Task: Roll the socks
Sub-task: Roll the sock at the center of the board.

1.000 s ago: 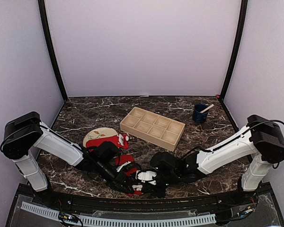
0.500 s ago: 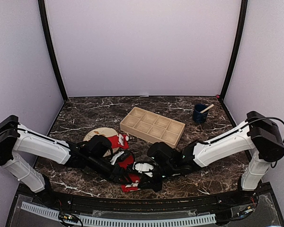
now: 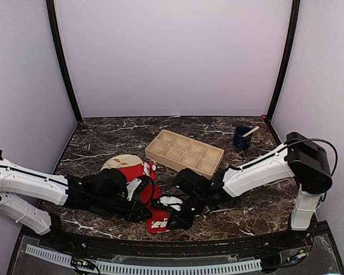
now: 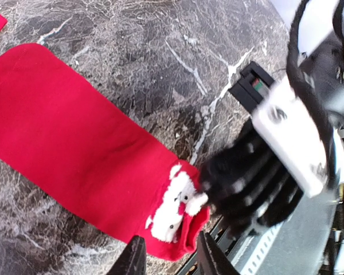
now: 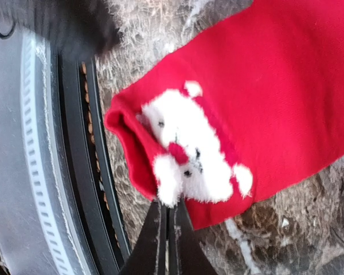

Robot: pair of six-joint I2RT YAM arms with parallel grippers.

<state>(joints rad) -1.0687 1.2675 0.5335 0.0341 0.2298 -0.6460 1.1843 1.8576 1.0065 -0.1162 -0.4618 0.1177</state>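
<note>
The right gripper [image 5: 168,206] is closed, its fingertips together and pressed against the white figure [image 5: 189,154] at the near end of the sock [image 5: 286,86]; whether any fabric is pinched between them I cannot tell. The left gripper [image 4: 169,259] stands parted with nothing between its fingers, hovering just past that same end. Both tools thus meet at the sock's near end, the right one touching it from the side. Except for its folded-up near end, the sock lies flat and stretched out on the table [image 4: 160,51], dark marble with white veins. Its marked end is close to the front edge and its other end runs back toward the plate [image 3: 110,165]. A second sock [image 3: 136,171] lies across the plate and sticks out over its right edge. Farther back sit a wooden tray [image 3: 185,152] with compartments and, near the right rear corner, a blue cup [image 3: 241,138] with a stick [image 3: 250,131] in it. Plain pale walls [image 3: 172,57] close in the table on three sides.
</note>
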